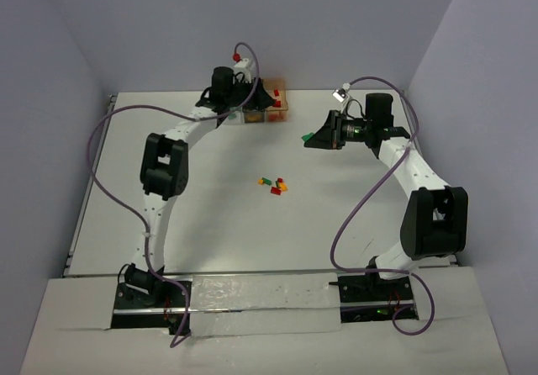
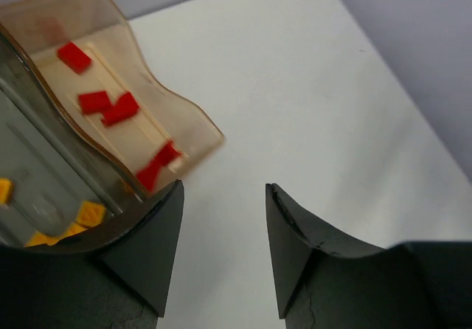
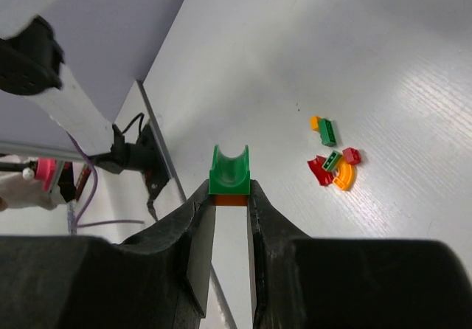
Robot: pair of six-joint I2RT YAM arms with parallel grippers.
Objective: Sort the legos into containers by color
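The orange-tinted container (image 2: 158, 97) holds several red legos (image 2: 118, 109). Beside it, a greyer see-through container (image 2: 44, 159) holds yellow legos (image 2: 92, 212). My left gripper (image 2: 224, 189) hangs open just beside these containers (image 1: 276, 99), with only bare table between its fingers. My right gripper (image 3: 229, 192) is shut on a green curved lego (image 3: 229, 170) that has an orange piece stuck under it, held above the table right of centre (image 1: 315, 138). A small pile of red, green and orange legos (image 1: 273, 184) lies mid-table, also in the right wrist view (image 3: 333, 158).
The containers stand in a row at the table's back edge near the wall, partly hidden by the left arm (image 1: 164, 165). Purple cables loop off both arms. The table's left edge and a cable mount (image 3: 144, 159) show in the right wrist view.
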